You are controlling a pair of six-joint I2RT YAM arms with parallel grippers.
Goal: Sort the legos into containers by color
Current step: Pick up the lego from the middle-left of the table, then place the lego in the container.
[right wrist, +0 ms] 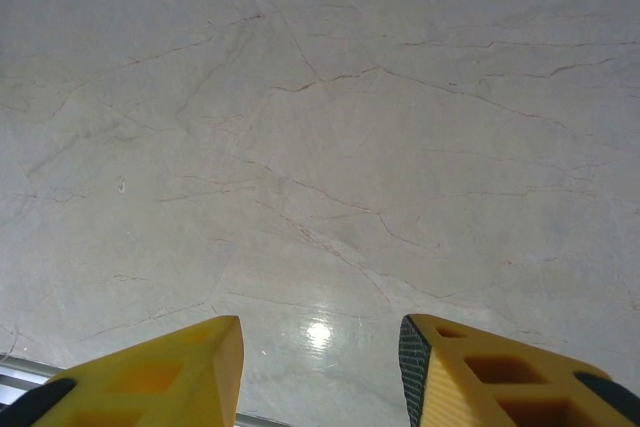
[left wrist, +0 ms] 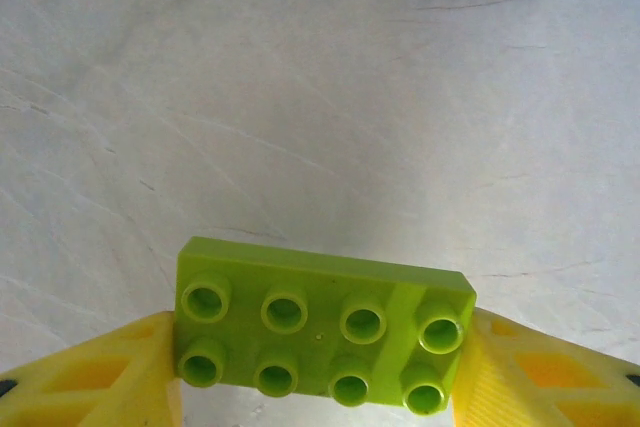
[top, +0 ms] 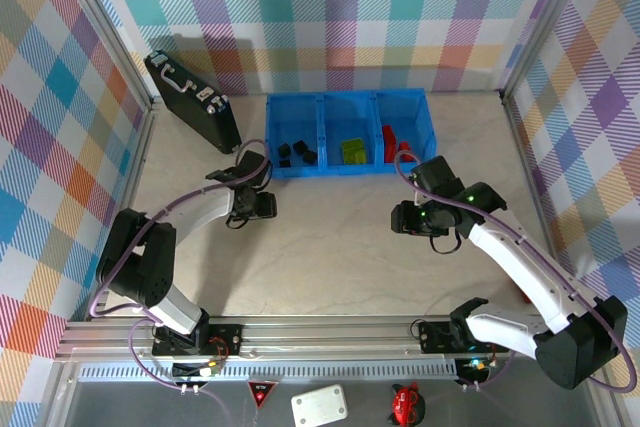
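Note:
A lime green lego (left wrist: 322, 325) with eight studs sits clamped between the yellow fingers of my left gripper (left wrist: 318, 367), above bare tabletop. In the top view that left gripper (top: 262, 205) hangs just in front of the blue tray (top: 322, 99), near its left end. The tray's left compartment holds black legos (top: 294, 152), the middle one lime green legos (top: 352, 150), the right one red legos (top: 392, 140). My right gripper (right wrist: 320, 372) stands open over bare table with nothing between its fingers; in the top view the right gripper (top: 405, 219) is in front of the tray's right end.
A black case with silver latches (top: 192, 99) lies at the back left, beside the tray. Checkered walls close in the table on three sides. An aluminium rail (top: 330, 332) runs along the near edge by the arm bases.

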